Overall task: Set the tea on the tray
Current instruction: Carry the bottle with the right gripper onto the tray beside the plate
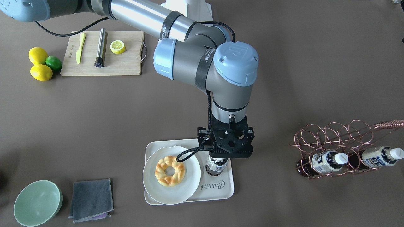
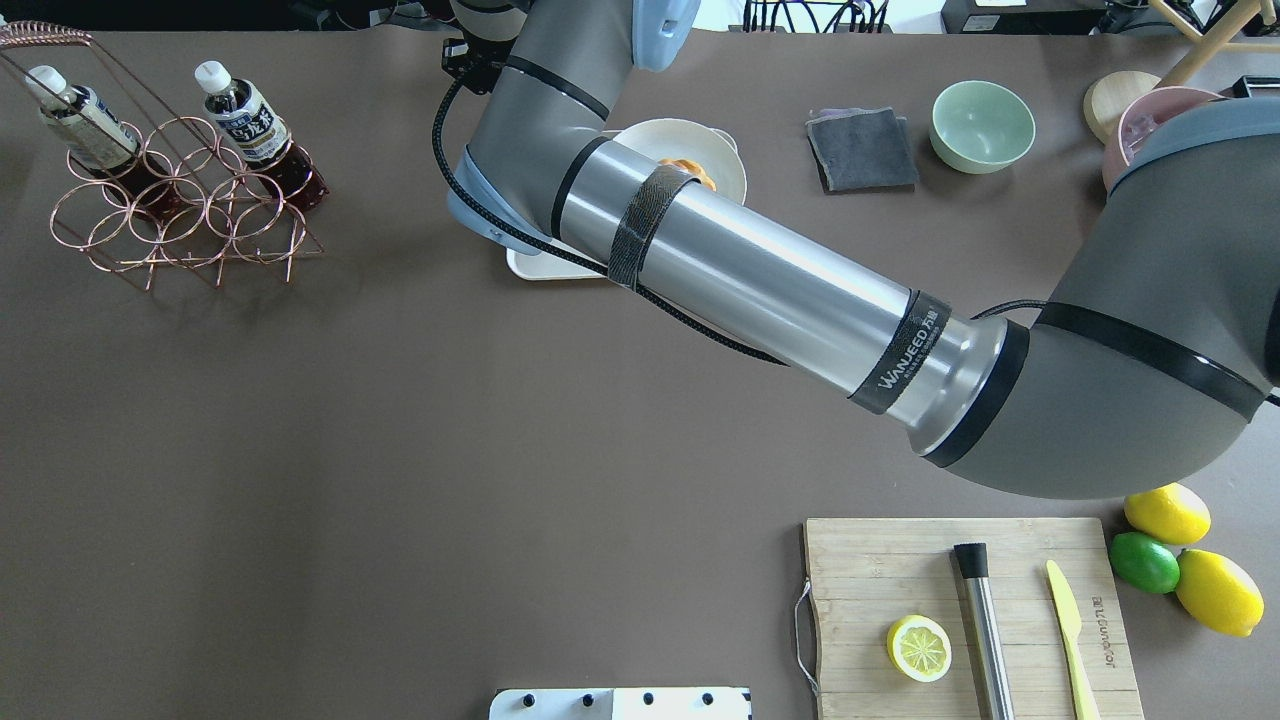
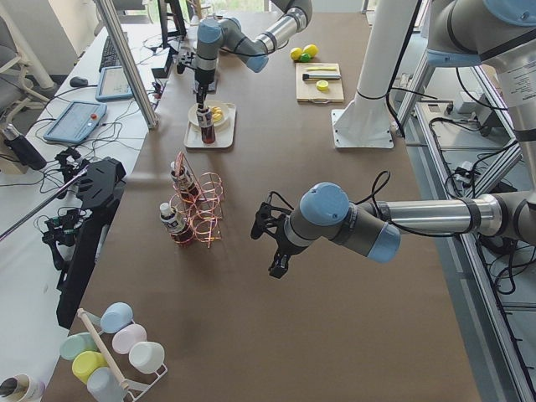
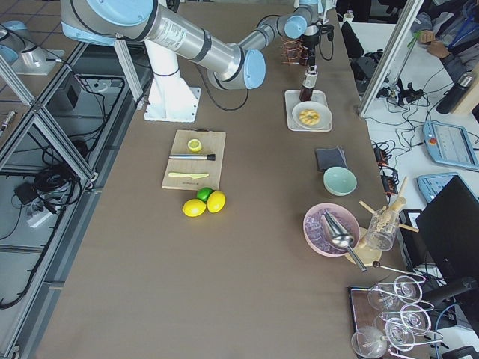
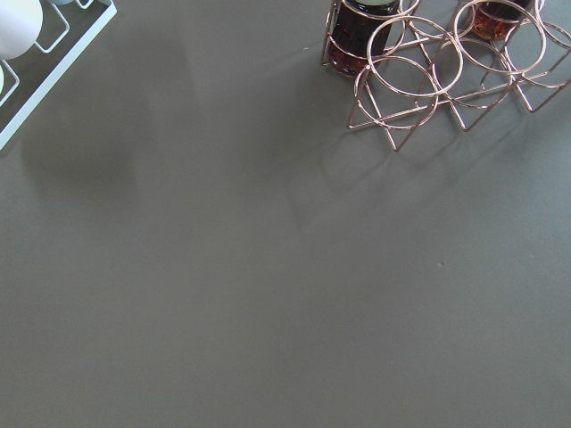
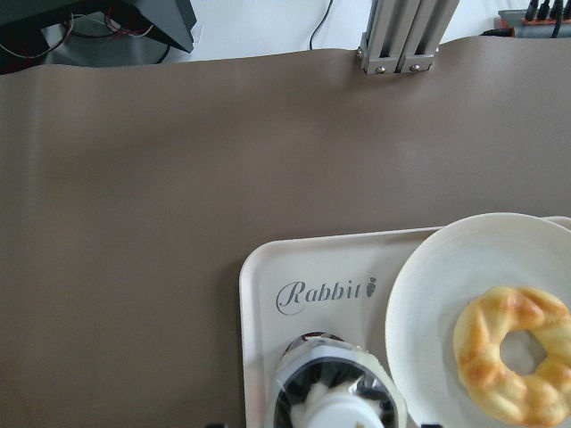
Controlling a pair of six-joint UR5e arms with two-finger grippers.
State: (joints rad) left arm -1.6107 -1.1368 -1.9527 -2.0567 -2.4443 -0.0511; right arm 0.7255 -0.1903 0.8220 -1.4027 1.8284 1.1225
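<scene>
On the tabletop (image 1: 284, 78), front-facing view, left to right. Well left of the tray (image 1: 221, 193): green bowl (image 1: 37, 203), grey cloth (image 1: 91, 199). On the tray's left part: white plate (image 1: 189, 184) bearing a ring pastry (image 1: 169, 170). On the tray's right part, beside the plate: tea (image 1: 216, 166), upright. Directly above the tea: right pincer (image 1: 222, 155), fingers hidden, grip not discernible. Well right of the tray: copper rack (image 1: 331, 135) holding two like bottles (image 1: 325, 161). Far from the tray: left pincer (image 3: 272, 247), wide open.
</scene>
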